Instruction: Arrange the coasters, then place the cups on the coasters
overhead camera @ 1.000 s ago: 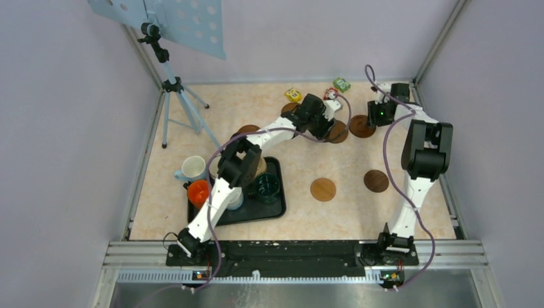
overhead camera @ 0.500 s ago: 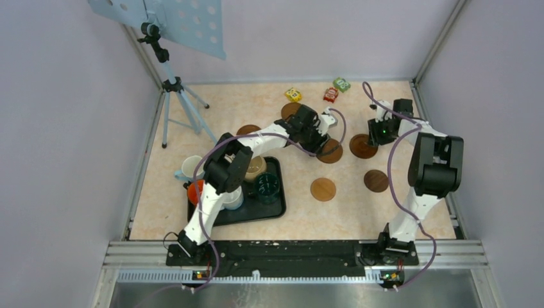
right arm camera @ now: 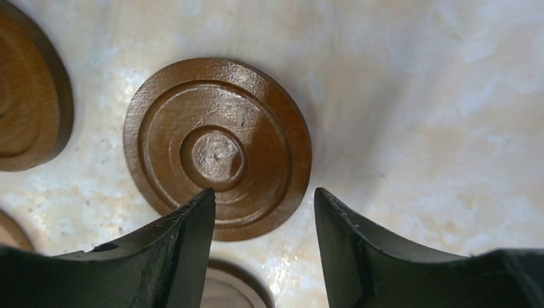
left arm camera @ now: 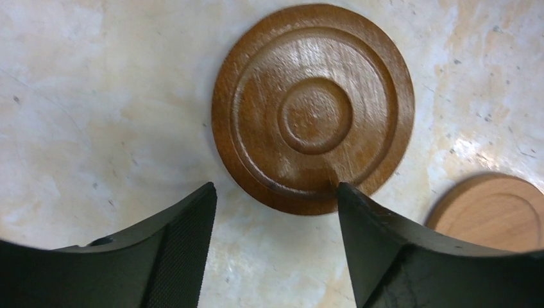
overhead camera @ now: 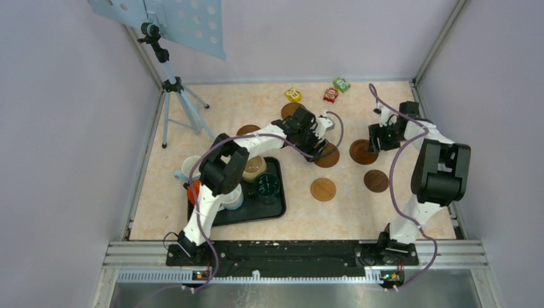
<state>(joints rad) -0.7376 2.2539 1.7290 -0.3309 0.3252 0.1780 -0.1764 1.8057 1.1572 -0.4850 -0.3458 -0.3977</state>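
Note:
Two dark brown coasters lie flat mid-table, each just ahead of a gripper. My left gripper [overhead camera: 321,142] [left arm camera: 276,192] is open and empty; its coaster [overhead camera: 328,156] [left arm camera: 313,109] lies beyond the fingertips, its near rim behind the right one. My right gripper [overhead camera: 376,142] [right arm camera: 264,196] is open too; its coaster [overhead camera: 362,152] [right arm camera: 218,147] lies flat, partly behind the left finger. More coasters lie at the near middle [overhead camera: 323,189], near right [overhead camera: 376,181] and back left [overhead camera: 248,130]. The cups sit on and beside the black tray [overhead camera: 272,208]: beige [overhead camera: 255,168], dark green [overhead camera: 267,186], orange [overhead camera: 195,190], white [overhead camera: 192,168].
Yellow [overhead camera: 293,95], red [overhead camera: 331,95] and green [overhead camera: 341,84] blocks lie by the back wall. A tripod [overhead camera: 174,90] stands at the back left. Another coaster [overhead camera: 289,108] peeks out behind the left arm. Walls close in both sides.
Both grippers pulled their coasters from the back toward the near side, then opened and let go. The coasters now lie free on the table.

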